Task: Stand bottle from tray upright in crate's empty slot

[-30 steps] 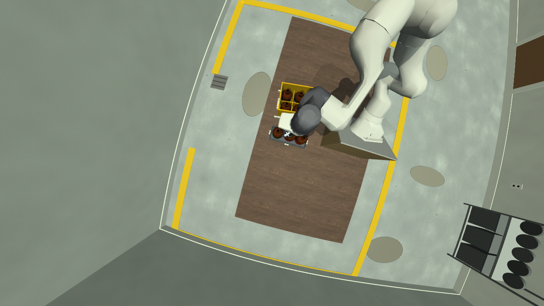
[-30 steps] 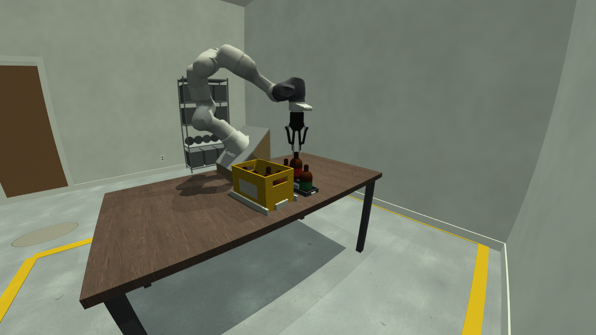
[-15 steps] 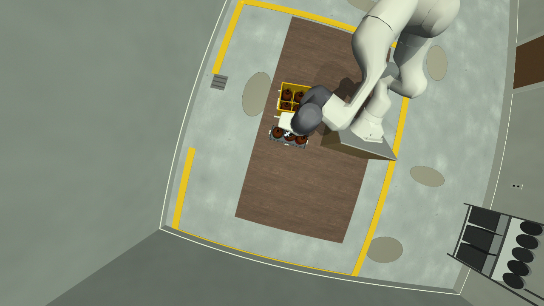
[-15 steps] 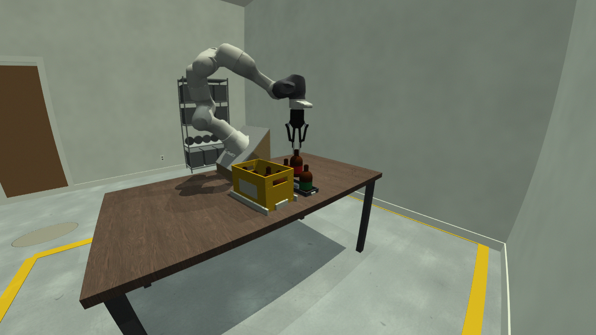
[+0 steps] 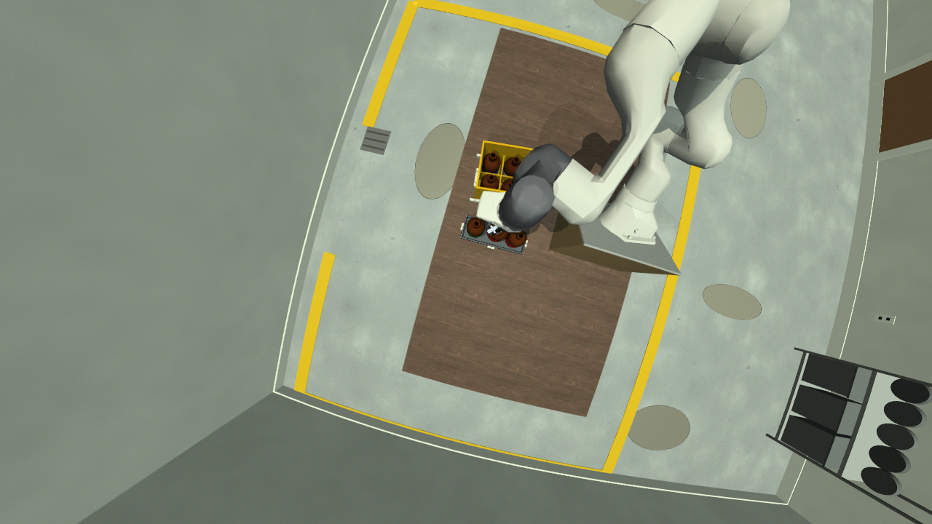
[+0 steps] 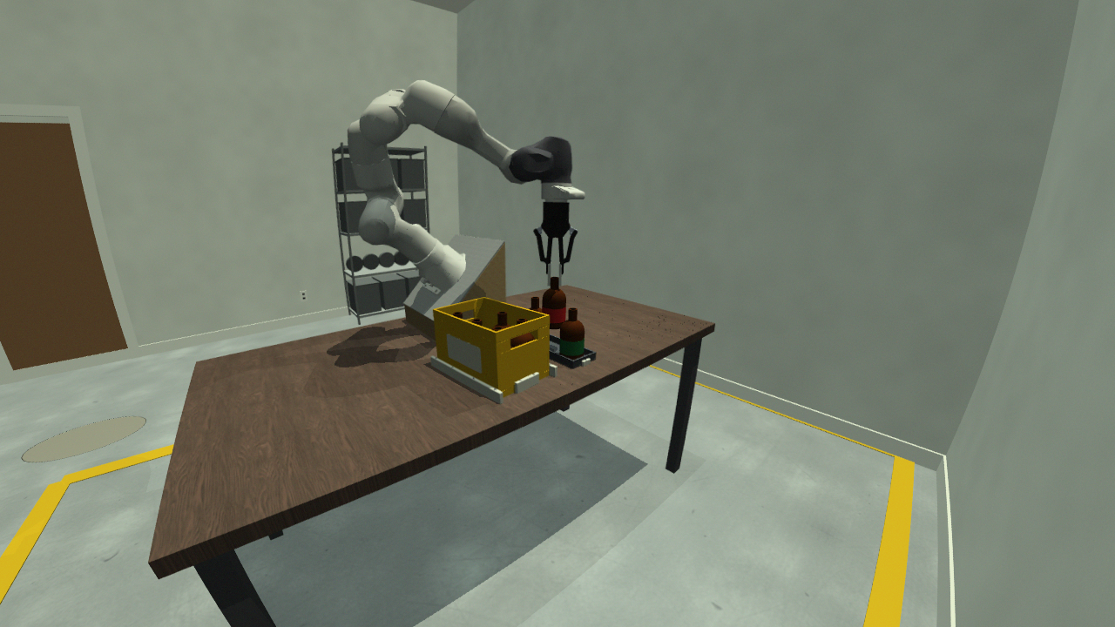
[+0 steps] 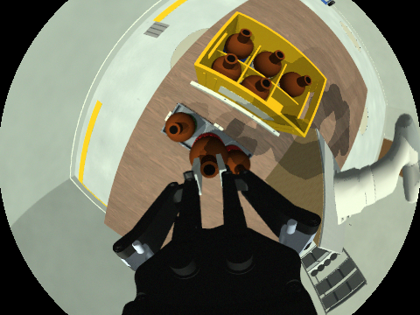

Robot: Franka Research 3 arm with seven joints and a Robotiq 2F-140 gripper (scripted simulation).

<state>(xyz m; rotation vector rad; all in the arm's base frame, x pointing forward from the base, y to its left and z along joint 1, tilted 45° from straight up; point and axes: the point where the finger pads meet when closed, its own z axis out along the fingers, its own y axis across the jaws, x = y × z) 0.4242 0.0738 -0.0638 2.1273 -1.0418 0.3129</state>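
The bottle (image 6: 554, 300) with the red label was found gripped by its neck and raised above the tray (image 6: 580, 359), its top standing higher than that of the green-labelled bottle (image 6: 572, 333) beside it. The gripper (image 6: 555, 269) was clenched on that neck, pointing straight down, with the fingers seen in the wrist view pressed against either side of the bottle mouth. The held bottle was upright.

Two bottles were noted in the tray: the green-labelled one nearest the table edge, and a third bottle (image 7: 238, 161) partly hidden behind the held one. The tray was set just beside the yellow crate (image 6: 483, 354), on the side toward the table's far end.

Five bottle tops were counted in the crate, and one corner slot (image 7: 297, 105) was seen without a bottle. The crate was resting on the wooden table (image 6: 327, 421), with pale strips showing along its base.

The arm (image 6: 436, 117) was arched over from its grey-topped tan pedestal (image 6: 489, 268) at the table's rear edge. A shelf rack (image 6: 337, 233) was observed against the back wall.
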